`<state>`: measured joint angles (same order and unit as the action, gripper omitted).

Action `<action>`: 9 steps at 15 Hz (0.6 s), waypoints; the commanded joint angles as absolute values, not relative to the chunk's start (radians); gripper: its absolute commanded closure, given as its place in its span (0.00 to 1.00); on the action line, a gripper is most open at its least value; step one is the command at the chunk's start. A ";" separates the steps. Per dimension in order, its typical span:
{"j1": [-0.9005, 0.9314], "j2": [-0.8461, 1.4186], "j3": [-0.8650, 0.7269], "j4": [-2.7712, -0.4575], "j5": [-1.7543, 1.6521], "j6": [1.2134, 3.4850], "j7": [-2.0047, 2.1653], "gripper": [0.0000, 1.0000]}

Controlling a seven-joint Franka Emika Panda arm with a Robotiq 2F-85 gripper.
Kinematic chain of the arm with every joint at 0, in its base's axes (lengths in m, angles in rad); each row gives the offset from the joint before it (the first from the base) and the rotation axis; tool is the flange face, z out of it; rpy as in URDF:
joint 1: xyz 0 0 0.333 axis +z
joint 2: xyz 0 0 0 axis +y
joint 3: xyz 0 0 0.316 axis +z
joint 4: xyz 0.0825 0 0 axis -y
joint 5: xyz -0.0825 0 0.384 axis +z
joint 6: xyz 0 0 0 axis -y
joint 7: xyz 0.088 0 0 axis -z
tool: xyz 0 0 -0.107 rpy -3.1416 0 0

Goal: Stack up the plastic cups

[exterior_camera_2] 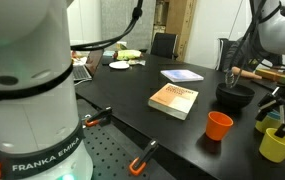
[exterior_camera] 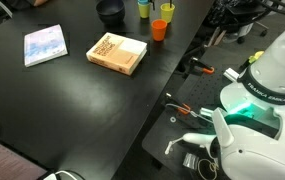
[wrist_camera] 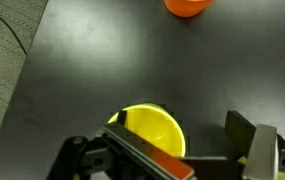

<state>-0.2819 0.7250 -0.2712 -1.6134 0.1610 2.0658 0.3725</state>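
**Desk:** What does the frame show?

**Reporter:** The arm's gripper (wrist_camera: 187, 152) hangs over a yellow cup (wrist_camera: 154, 128) on the black table (wrist_camera: 72, 60). Its jaws are spread wide and hold nothing. The cup stands upright, mouth up, between the fingers but nearer the one on the left of the wrist view. Whether that finger touches the rim cannot be told. An orange cup (wrist_camera: 187, 4) stands apart on the far side. In an exterior view it sits left of the yellow one by the table's near edge, with a dark bowl (exterior_camera_2: 234, 97) beyond and a tan book (exterior_camera_2: 174, 100) further left.

**Desk:** And what would a clean pickup take?

**Reporter:** By my reading, the grasp has not yet been made.

- **Centre:** Shift left so the cup sits midway between the jaws.
- **Grip:** Sink until the pads reach below the rim, then close softly. Thin tapered plastic will likely buckle or squirt free under a hard squeeze.
- **Stack:** Lift straight up and carry the cup over the orange one. Line up the mouths and lower until it nests before letting go, keeping clear of the bowl.
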 commanded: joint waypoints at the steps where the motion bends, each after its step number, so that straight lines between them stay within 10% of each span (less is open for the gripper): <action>1: -0.286 0.770 -0.277 -1.522 0.133 2.035 0.380 0.00; 7: -0.292 0.825 -0.266 -1.464 0.133 2.021 0.372 0.00; 8: -0.292 0.831 -0.265 -1.459 0.133 2.016 0.372 0.25; 9: -0.292 0.836 -0.263 -1.453 0.133 2.011 0.369 0.25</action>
<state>-0.2845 0.8069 -0.2697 -1.5082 0.1425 2.0486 0.3718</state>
